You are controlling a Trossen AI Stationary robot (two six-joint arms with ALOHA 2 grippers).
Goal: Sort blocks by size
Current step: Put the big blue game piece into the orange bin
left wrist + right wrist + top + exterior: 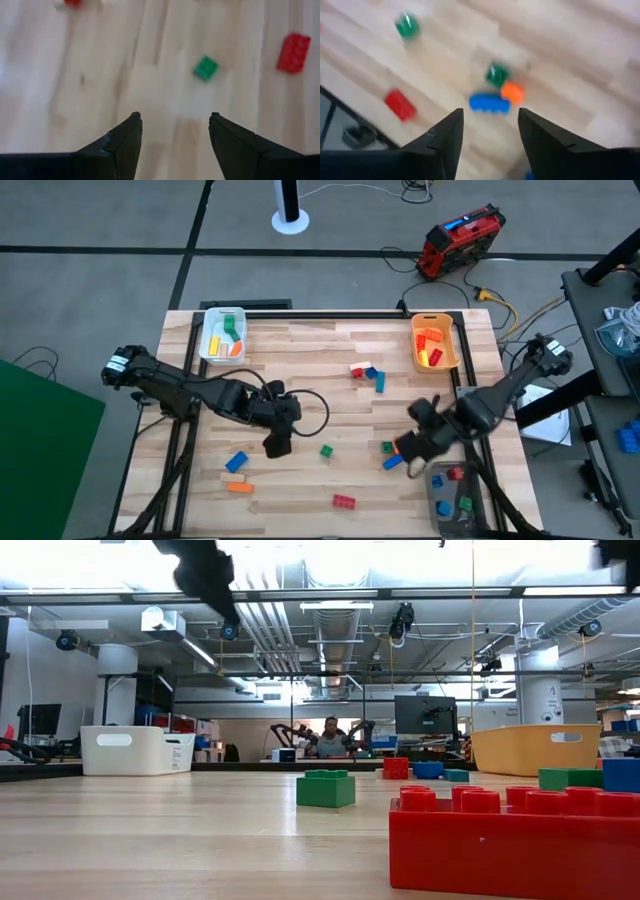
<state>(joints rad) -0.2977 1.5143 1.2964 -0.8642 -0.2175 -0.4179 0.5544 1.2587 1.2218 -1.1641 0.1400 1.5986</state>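
Pale wooden slatted desk (300, 380), both dark arms over its near half.

Left claw (278, 442) hangs above bare wood left of centre; fingers apart, nothing between them. Its wrist view looks down on a small green square studded brick (205, 67) and a red studded brick (293, 51), both lying free on the desk ahead of the fingertips.

Right claw (412, 448) is over the right near part of the desk, fingers apart and empty. Just ahead of it in its wrist view: a blue elongated brick (489, 103), touching or nearly touching a small orange brick (512, 92) and a small green brick (495, 73); blur prevents telling which. Farther off, another green brick (406, 26) and a red brick (400, 104).

Loose blocks in the high view:
- blue brick (237, 462) and flat orange brick (239, 487), near left, close together
- green brick (326, 450) near the centre
- long red brick (344, 501) by the near edge
- red, white and blue cluster (366, 372) toward the far middle

Bins:
- white rectangular bin (208, 348), far left corner, holding green, yellow and orange pieces
- orange-yellow rectangular bin (453, 340), far right, holding red and orange pieces
- grey rectangular bin (435, 510), near right corner, holding red, blue and green pieces
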